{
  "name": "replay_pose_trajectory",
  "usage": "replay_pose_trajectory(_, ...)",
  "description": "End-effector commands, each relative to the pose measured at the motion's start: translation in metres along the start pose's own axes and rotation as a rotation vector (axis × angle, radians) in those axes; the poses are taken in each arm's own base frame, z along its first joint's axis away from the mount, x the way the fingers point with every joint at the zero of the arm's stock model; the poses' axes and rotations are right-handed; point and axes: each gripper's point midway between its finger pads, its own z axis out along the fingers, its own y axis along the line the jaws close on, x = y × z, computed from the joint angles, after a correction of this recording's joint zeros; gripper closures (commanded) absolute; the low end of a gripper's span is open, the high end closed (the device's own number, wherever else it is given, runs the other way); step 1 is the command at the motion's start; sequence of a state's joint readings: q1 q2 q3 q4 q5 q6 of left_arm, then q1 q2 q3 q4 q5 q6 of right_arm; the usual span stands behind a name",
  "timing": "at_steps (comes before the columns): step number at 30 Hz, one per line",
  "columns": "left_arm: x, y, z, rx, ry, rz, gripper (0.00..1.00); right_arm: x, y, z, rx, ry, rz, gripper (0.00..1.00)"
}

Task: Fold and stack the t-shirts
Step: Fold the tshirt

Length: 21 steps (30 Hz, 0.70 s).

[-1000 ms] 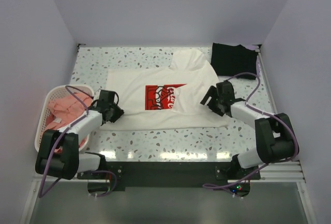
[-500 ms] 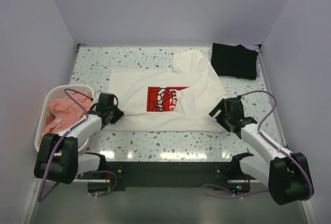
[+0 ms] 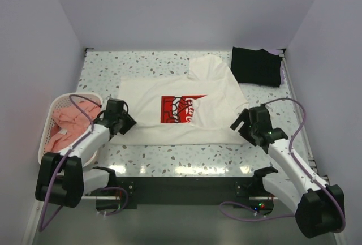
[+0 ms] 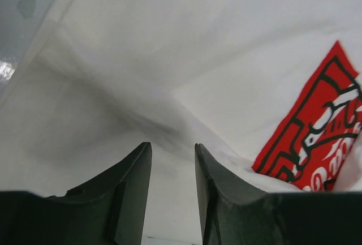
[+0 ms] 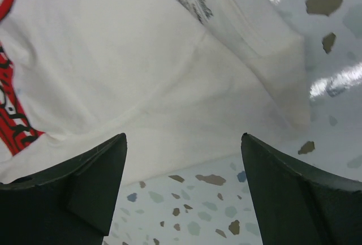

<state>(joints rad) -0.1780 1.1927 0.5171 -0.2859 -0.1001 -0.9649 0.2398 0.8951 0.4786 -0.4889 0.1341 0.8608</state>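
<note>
The white t-shirt (image 3: pixel 169 125) with the red-and-white square print (image 3: pixel 182 108) lies spread on the table, its right sleeve folded inward. My left gripper (image 3: pixel 121 121) is at its near left corner. In the left wrist view its jaws (image 4: pixel 172 149) stand narrowly apart with a ridge of white cloth (image 4: pixel 169 58) running into the gap. My right gripper (image 3: pixel 242 121) is open and empty just off the near right corner, and the right wrist view (image 5: pixel 184 143) shows the hem (image 5: pixel 141 58) ahead of the fingers. A folded black t-shirt (image 3: pixel 257 67) lies at the back right.
A white lattice basket (image 3: pixel 46 146) with salmon-pink shirts (image 3: pixel 68 123) stands at the left edge, beside my left arm. Speckled table (image 3: pixel 169 154) shows in front of the white shirt. Walls close in on three sides.
My right gripper drew back from the shirt's right side toward the near right corner. The shirt shifted slightly to the right. My left gripper stayed at the left corner.
</note>
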Motion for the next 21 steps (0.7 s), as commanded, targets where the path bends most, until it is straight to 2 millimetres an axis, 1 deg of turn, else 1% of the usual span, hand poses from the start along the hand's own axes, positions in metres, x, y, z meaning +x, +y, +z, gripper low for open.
replay_pose_trajectory(1,-0.046,-0.049,-0.021,0.081,-0.100,0.018,0.58,-0.058,0.065,-0.023,-0.152,-0.105,-0.091,0.15)
replay_pose_trajectory(2,-0.071,-0.073,-0.032,0.115,-0.146,0.007,0.56,-0.070,0.077,-0.024,-0.170,-0.123,-0.127,0.15)
replay_pose_trajectory(3,-0.087,-0.082,-0.035,0.103,-0.188,0.001,0.56,-0.074,0.085,-0.015,-0.159,-0.104,-0.151,0.16)
replay_pose_trajectory(4,-0.097,-0.086,-0.026,0.060,-0.200,0.003,0.56,-0.095,0.109,-0.021,-0.198,-0.141,-0.165,0.16)
replay_pose_trajectory(5,-0.125,-0.109,-0.036,0.072,-0.255,-0.004,0.56,-0.106,0.124,-0.019,-0.227,-0.160,-0.193,0.17)
replay_pose_trajectory(6,-0.143,-0.110,-0.034,0.016,-0.307,-0.009,0.56,-0.109,0.131,-0.004,-0.217,-0.138,-0.215,0.18)
replay_pose_trajectory(7,-0.150,-0.108,-0.016,-0.057,-0.303,0.014,0.56,-0.129,0.154,-0.010,-0.261,-0.181,-0.229,0.19)
replay_pose_trajectory(8,-0.175,-0.126,-0.025,-0.063,-0.352,0.013,0.56,-0.140,0.171,-0.009,-0.305,-0.210,-0.260,0.20)
replay_pose_trajectory(9,-0.190,-0.126,-0.022,-0.114,-0.395,0.015,0.56,-0.148,0.181,-0.004,-0.315,-0.223,-0.271,0.22)
replay_pose_trajectory(10,-0.192,-0.122,-0.001,-0.176,-0.383,0.042,0.56,-0.160,0.196,0.004,-0.329,-0.241,-0.284,0.23)
replay_pose_trajectory(11,-0.210,-0.135,-0.004,-0.179,-0.422,0.043,0.57,-0.170,0.207,0.009,-0.344,-0.274,-0.307,0.24)
replay_pose_trajectory(12,-0.220,-0.131,0.002,-0.223,-0.446,0.046,0.57,-0.177,0.215,0.014,-0.351,-0.289,-0.315,0.26)
replay_pose_trajectory(13,-0.228,-0.135,0.018,-0.248,-0.441,0.060,0.58,-0.187,0.227,0.029,-0.354,-0.295,-0.327,0.28)
replay_pose_trajectory(14,-0.232,-0.130,0.025,-0.275,-0.433,0.067,0.60,-0.192,0.232,0.036,-0.352,-0.299,-0.355,0.29)
replay_pose_trajectory(15,-0.236,-0.128,0.033,-0.296,-0.427,0.071,0.60,-0.197,0.237,0.042,-0.351,-0.303,-0.365,0.30)
replay_pose_trajectory(16,-0.239,-0.128,0.050,-0.315,-0.413,0.080,0.61,-0.208,0.251,0.043,-0.371,-0.324,-0.373,0.32)
replay_pose_trajectory(17,-0.243,-0.123,0.057,-0.334,-0.406,0.079,0.61,-0.207,0.254,0.062,-0.367,-0.307,-0.395,0.32)
replay_pose_trajectory(18,-0.239,-0.116,0.075,-0.363,-0.380,0.093,0.62,-0.217,0.266,0.063,-0.388,-0.328,-0.401,0.32)
replay_pose_trajectory(19,-0.246,-0.121,0.078,-0.355,-0.386,0.086,0.62,-0.221,0.270,0.069,-0.390,-0.336,-0.411,0.33)
replay_pose_trajectory(20,-0.247,-0.116,0.084,-0.369,-0.376,0.085,0.62,-0.218,0.267,0.091,-0.365,-0.314,-0.430,0.33)
replay_pose_trajectory(21,-0.249,-0.116,0.095,-0.376,-0.370,0.092,0.62,-0.230,0.280,0.089,-0.382,-0.342,-0.438,0.33)
